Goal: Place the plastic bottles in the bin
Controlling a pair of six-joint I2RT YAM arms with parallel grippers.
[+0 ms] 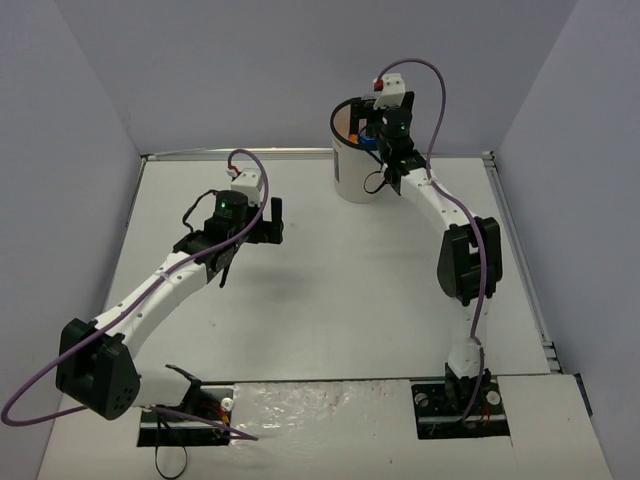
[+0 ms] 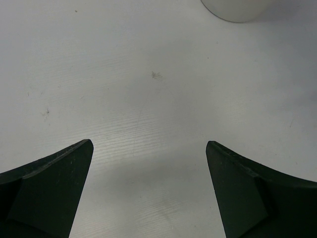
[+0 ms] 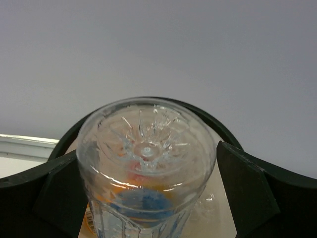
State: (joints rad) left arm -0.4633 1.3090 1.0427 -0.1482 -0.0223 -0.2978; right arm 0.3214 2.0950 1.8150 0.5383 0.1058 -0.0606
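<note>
We see the right hand spread around a clear bottle (base up) over the bin; left hand spread too.

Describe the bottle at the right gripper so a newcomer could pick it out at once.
Find the tall white bin at the table's far edge. Over its mouth, between the right gripper's open fingers, a bottle shows its star-moulded base. Unlike the coloured things deeper inside, it is plain and clear.
</note>
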